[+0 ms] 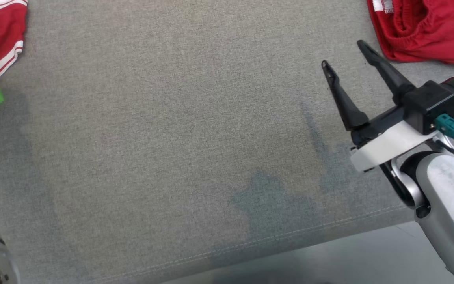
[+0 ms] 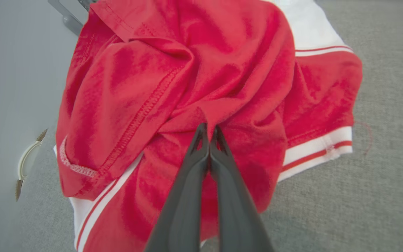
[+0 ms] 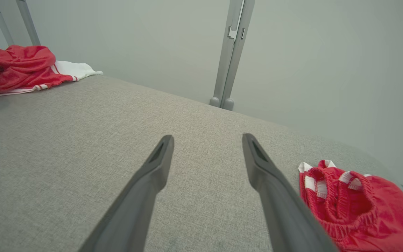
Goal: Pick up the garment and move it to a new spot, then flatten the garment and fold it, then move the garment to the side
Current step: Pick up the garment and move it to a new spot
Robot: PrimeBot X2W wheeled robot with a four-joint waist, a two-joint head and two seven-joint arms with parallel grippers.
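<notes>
Bright, even light. Soft grey shadows pool along the front edge of the table (image 1: 164, 118) — the garment (image 2: 187, 70) on it looks slightly blurred close up.

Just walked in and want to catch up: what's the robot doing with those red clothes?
The robot's left pincer is shut on a bunched fold of the red garment with white stripes, which lies crumpled at the left end of the grey cloth-covered surface. Its right pincer hangs open above that surface, holding nothing. A second red garment lies folded at the far right. The first one isn't flattened or folded yet.
</notes>
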